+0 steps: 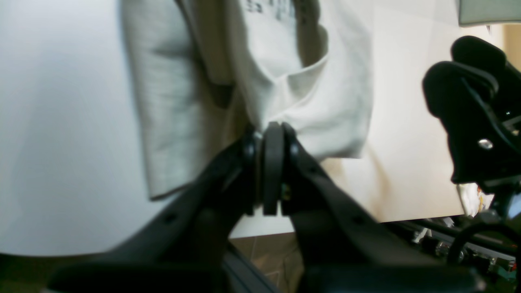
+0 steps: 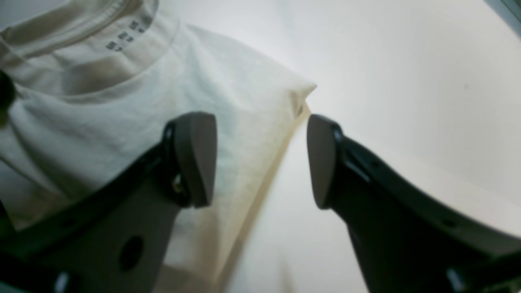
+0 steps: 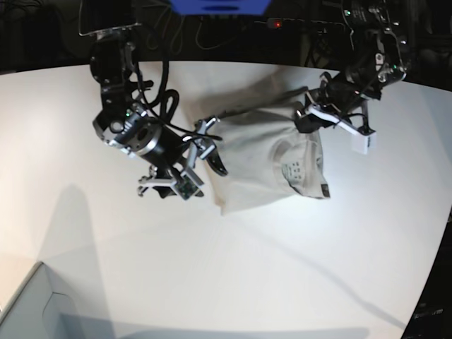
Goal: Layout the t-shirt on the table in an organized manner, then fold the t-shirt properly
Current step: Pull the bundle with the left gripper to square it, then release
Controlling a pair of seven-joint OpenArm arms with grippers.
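Note:
The beige-grey t-shirt [image 3: 261, 159] lies bunched and partly folded on the white table [image 3: 106, 247], its collar and printed neck label [image 3: 293, 169] facing up. At the shirt's far right side my left gripper [image 3: 308, 116] is shut, and in the left wrist view the cloth [image 1: 325, 101] gathers into folds right at the closed fingertips [image 1: 272, 130]. My right gripper [image 3: 212, 147] stands open at the shirt's left edge. In the right wrist view its two fingers straddle that edge [image 2: 260, 160], with a corner of the shirt [image 2: 299, 91] just beyond them.
A pale grey box corner [image 3: 28, 311] sits at the near left of the table. The table's curved edge runs along the right [image 3: 441, 233]. Cables and dark equipment line the far side [image 3: 226, 21]. The right arm [image 1: 476, 110] shows in the left wrist view.

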